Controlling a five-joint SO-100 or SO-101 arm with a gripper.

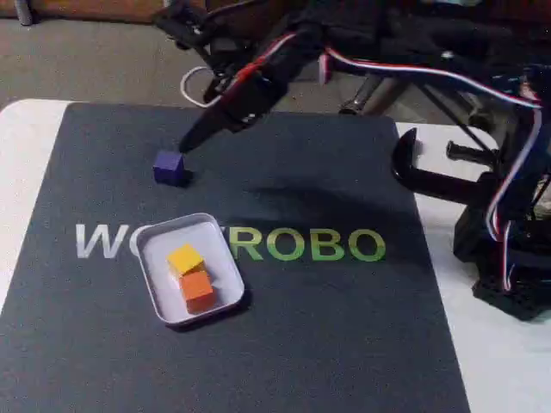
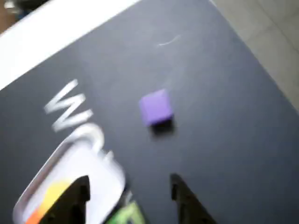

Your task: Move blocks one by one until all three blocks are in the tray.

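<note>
Tray [image 1: 160, 292] holds 2 blocks: yellow block [image 1: 185, 257], orange block [image 1: 198, 290], touching. Purple block [image 1: 169, 167] sits alone on mat [image 1: 344, 327]. End effector [image 2: 130, 185] released, above it.

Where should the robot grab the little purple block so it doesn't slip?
Probably from above, with the open jaws closing on two opposite flat side faces of the purple block. It sits flat and alone on the dark mat, apart from the tray, so its sides look free. The gripper shows its jaws spread wider than the block, which lies ahead of them.
</note>
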